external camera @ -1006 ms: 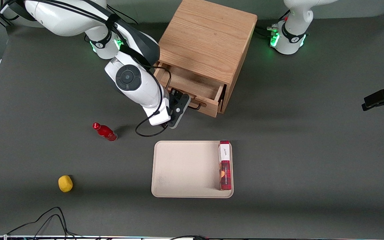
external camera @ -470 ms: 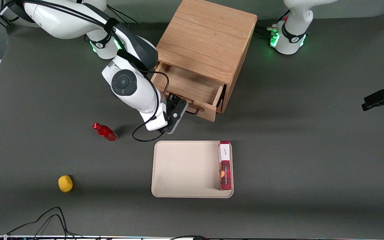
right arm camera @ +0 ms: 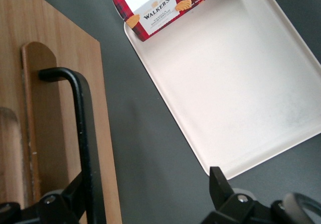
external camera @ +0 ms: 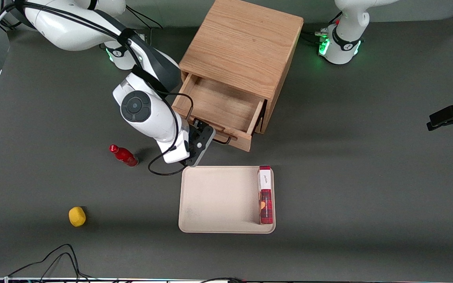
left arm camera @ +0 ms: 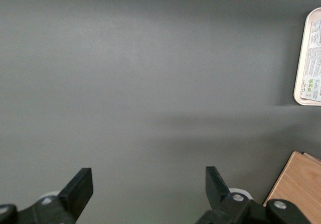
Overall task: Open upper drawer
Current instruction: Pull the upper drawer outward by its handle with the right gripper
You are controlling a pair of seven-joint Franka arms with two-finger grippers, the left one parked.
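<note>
The light oak cabinet (external camera: 242,43) stands at the back of the table. Its upper drawer (external camera: 220,104) is pulled well out and shows a bare wooden tray inside. The black wire handle (external camera: 222,138) runs along the drawer front (right arm camera: 50,108). My right gripper (external camera: 209,136) is at that handle, nearer the front camera than the drawer front. It is open, its fingers wide apart. In the right wrist view the handle bar (right arm camera: 83,133) lies against the inner side of one finger (right arm camera: 75,194), and the gripper (right arm camera: 149,184) has only table between its tips.
A beige tray (external camera: 218,196) lies just nearer the front camera than the drawer, with a red shortbread box (external camera: 265,194) along one edge. A red bottle (external camera: 123,155) and a yellow object (external camera: 77,216) lie toward the working arm's end.
The drawer has slid farther out toward the front camera. The gripper moved with it, hooked on the handle, and now hangs just behind the beige tray's corner.
</note>
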